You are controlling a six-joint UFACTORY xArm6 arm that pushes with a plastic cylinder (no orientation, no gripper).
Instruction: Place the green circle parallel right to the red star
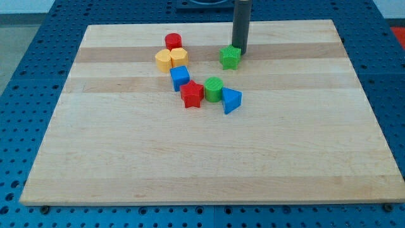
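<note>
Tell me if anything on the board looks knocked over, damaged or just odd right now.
Nothing stands out. All blocks sit flat on the wooden board, none toppled or broken. My tip rests beside the green star, away from the green circle, which already sits just right of the red star, touching or nearly so.

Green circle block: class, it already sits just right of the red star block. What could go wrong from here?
1. The green circle block appears to touch the red star block and the blue triangular block; any further nudge could shift all three.
2. My tip rests against the green star block, so moving down the view would likely drag it into that cluster.
</note>
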